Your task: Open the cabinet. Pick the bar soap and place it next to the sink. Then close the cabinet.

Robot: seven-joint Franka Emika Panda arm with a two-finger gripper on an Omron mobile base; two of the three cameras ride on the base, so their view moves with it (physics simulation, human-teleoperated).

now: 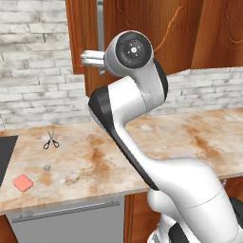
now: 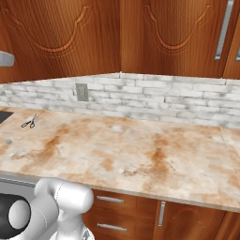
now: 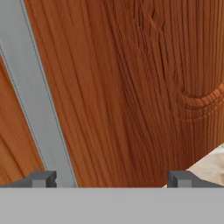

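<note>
Your gripper [image 3: 111, 179] is spread wide and grasps nothing; in the hand view its two dark tips sit low against the reddish-brown door of the cabinet [image 3: 131, 87], with the long silver bar handle [image 3: 37, 96] running diagonally just above the left tip. From the left base view the hand [image 1: 92, 59] is up at the door's lower edge, right beside that handle [image 1: 100, 28].

The bar soap [image 1: 23, 182] already lies on the counter [image 1: 156, 137], near its front edge at the far left, just beside the corner of the dark sink [image 1: 7, 154]. So you are likely dealing with the door now, not the soap.

Treat the door as a stiff, hinged panel: it will swing on an arc, not slide, so judge your push or pull along that arc. The metal bar is smooth and probably slippery; straddle it squarely with both fingertips rather than catching one edge, and take it low, where you are now. The carved wooden face gives no purchase for pinching.

The soap, should you need it, looks light, flat and slick; grip across its short sides. Small scissors [image 1: 51, 140] and a tiny grey lump [image 1: 46, 167] sit further back on the counter, apart from it.
</note>
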